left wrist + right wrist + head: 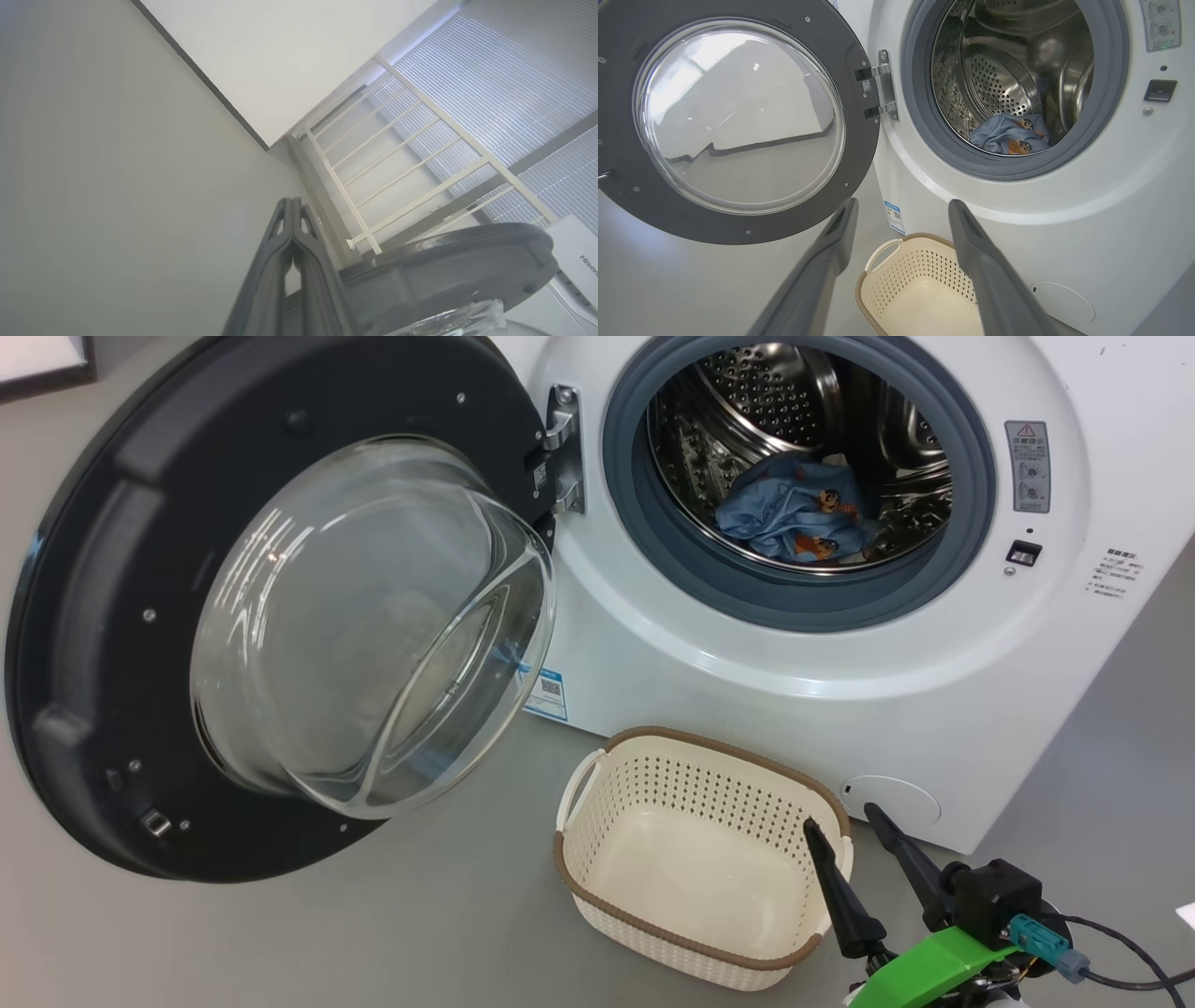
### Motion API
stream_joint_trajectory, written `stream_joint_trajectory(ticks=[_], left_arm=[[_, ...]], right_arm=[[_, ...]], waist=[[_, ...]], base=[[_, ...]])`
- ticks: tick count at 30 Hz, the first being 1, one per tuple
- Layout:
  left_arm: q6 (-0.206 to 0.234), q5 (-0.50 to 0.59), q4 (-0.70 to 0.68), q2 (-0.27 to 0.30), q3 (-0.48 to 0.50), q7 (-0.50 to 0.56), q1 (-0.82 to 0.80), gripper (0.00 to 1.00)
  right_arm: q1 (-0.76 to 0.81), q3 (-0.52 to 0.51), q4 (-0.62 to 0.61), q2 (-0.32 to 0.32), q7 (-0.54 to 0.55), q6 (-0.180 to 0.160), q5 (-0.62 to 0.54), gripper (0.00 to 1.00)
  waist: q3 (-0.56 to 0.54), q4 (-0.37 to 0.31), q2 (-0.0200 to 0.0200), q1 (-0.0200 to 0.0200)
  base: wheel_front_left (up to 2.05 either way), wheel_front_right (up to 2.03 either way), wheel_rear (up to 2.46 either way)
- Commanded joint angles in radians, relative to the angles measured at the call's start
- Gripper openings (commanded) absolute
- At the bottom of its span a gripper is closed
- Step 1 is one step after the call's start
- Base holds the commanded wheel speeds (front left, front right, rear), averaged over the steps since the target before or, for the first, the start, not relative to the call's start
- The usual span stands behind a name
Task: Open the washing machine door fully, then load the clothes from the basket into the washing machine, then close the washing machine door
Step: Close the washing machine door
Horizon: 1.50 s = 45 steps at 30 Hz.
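Note:
The washing machine (840,672) (1064,224) stands with its door (112,616) (859,154) swung wide to the left, glass bowl facing me. Inside the steel drum lie the light blue clothes (794,513) (1008,135) with orange cartoon figures. The cream basket (700,784) (896,280) sits on the floor before the machine with nothing in it. My right gripper (842,816) (901,207) hovers open over the basket's right end, nothing between its fingers. My left gripper (292,201) is shut on nothing, in front of the door's dark edge (444,270).
Grey floor (373,933) spreads left of the basket, under the open door. A blue label sticker (546,691) marks the washer's lower front. In the left wrist view a white railing (397,154) and a white wall (280,56) stand behind the door.

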Motion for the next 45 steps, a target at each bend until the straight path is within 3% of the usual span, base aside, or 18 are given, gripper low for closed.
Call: stream_joint_trajectory(ticks=[1, 5, 9, 20, 32, 45], left_arm=[[0.005, -0.026, -0.005, 0.049, 0.039, 0.02, -0.055, 0.0], [0.039, -0.188, 0.103, 0.115, 0.102, 0.139, -0.189, 0.0], [0.049, -0.262, 0.192, 0.178, 0.112, 0.215, -0.291, 0.0], [0.004, -0.367, 0.481, 0.289, 0.17, 0.254, -0.476, 0.0], [-0.088, -0.435, 0.693, 0.333, 0.172, 0.351, -0.569, 0.0], [-0.121, -0.486, 0.797, 0.333, 0.132, 0.536, -0.614, 0.0]], right_arm=[[-0.01, 0.022, -0.027, 0.005, -0.005, 0.002, -0.005, 1.0], [-0.002, 0.019, -0.029, 0.008, -0.005, 0.002, -0.007, 1.0], [0.013, 0.016, -0.03, 0.013, -0.005, 0.002, -0.009, 1.0], [0.015, 0.008, -0.04, -0.003, -0.005, 0.002, -0.039, 1.0], [-0.01, -0.002, -0.043, -0.016, -0.005, 0.002, -0.057, 1.0], [-0.029, 0.004, -0.031, -0.01, -0.005, 0.002, -0.061, 1.0]], waist=[[0.002, 0.001, -0.0001, 0.0], [0.007, 0.004, -0.0001, 0.0], [0.009, 0.0, -0.0001, 0.0], [0.074, -0.082, -0.0001, 0.0], [0.128, -0.116, -0.0001, 0.0], [0.135, -0.082, -0.0001, 0.0]], base=[[0.0, 0.0, 0.0], [0.0, 0.0, 0.0], [0.0, 0.0, 0.0], [0.0, 0.0, 0.0], [0.0, 0.0, 0.0], [0.0, 0.0, 0.0]])
